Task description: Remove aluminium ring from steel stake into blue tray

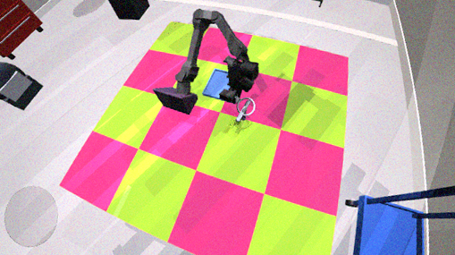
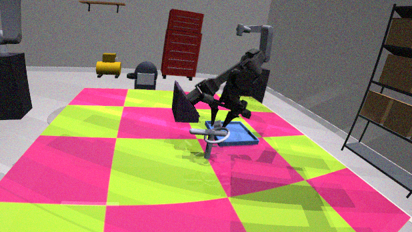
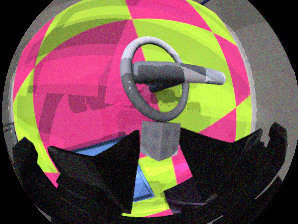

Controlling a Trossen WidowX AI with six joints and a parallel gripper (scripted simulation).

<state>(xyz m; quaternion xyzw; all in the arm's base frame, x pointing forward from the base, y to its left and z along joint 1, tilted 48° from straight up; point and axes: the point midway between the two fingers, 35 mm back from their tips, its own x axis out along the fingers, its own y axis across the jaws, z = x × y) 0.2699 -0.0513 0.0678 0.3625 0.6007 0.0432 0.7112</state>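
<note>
The gripper is clenched on the small welded tab, one finger on either side. The aluminium ring is up at cross-bar height, raised off the checkered mat. In the wrist view it stands tilted, with one end of the cross-bar showing within its opening and the bar crossing over its far side. Whether they touch: cannot tell. The steel stake stands upright below. The blue tray lies near the stake; the ring is outside it.
</note>
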